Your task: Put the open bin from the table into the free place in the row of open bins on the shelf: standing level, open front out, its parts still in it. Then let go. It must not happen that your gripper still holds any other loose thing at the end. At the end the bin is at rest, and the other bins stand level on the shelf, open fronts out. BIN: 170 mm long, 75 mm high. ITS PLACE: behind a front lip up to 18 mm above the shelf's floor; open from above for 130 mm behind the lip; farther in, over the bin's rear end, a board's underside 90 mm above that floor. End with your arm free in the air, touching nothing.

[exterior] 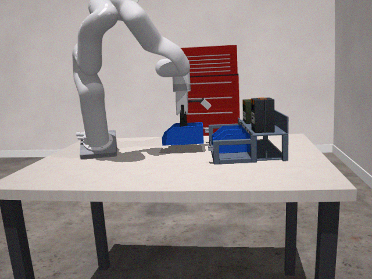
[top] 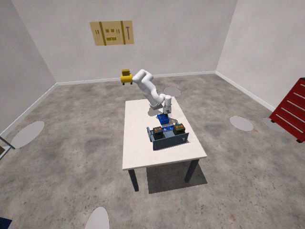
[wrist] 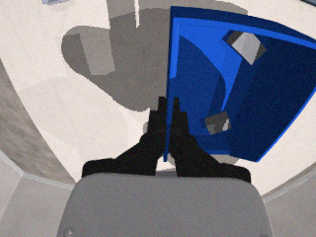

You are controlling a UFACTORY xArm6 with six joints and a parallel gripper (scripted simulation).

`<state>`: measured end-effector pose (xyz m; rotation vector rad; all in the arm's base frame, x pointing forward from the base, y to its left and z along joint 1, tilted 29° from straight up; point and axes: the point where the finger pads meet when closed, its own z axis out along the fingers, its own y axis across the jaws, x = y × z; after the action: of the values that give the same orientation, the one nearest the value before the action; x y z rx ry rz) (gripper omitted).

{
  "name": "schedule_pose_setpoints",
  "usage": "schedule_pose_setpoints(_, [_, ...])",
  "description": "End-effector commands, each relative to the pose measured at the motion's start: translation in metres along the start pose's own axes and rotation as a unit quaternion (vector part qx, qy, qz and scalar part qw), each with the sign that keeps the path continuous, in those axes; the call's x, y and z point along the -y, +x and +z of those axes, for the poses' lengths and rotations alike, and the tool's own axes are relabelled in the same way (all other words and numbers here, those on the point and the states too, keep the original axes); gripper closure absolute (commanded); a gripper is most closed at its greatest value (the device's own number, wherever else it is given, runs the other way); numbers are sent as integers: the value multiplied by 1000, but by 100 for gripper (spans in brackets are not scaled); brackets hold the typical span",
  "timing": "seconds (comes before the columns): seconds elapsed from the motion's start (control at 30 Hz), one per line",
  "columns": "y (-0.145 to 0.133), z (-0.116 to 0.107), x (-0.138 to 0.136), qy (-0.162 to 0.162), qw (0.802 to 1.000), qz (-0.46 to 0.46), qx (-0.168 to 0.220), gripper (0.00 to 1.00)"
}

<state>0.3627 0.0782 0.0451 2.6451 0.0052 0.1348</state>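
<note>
The blue open bin (top: 163, 119) (exterior: 183, 136) (wrist: 281, 94) hangs a little above the table, about level, over its shadow. Its sloped open front faces the arm's base, its rear the shelf. Two grey parts lie in it in the wrist view, one part (wrist: 251, 48) and another part (wrist: 217, 123). My gripper (top: 167, 114) (exterior: 183, 124) (wrist: 167, 109) is shut on one side wall of the bin, a finger on each side. The shelf (top: 169, 142) (exterior: 253, 148) stands beyond the bin's rear. Blue bins (top: 168, 128) (exterior: 235, 147) stand in it; its free place is not clearly seen.
A dark box (top: 157, 133) (exterior: 261, 115) and a green box (top: 178, 129) (exterior: 246, 111) stand on the shelf's upper board, behind the bin row. The shelf's side rail (exterior: 234, 142) rises beside the row. The table (top: 137, 152) (exterior: 180, 176) carries the shelf and the arm.
</note>
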Motion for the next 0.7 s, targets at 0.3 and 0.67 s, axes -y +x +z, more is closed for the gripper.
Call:
schedule_pose_setpoints(0.3, [-1, -1, -15, 1, 1000, 0, -2, 100])
schedule_pose_setpoints(0.67, [-2, -1, -23, 1, 1000, 0, -2, 100])
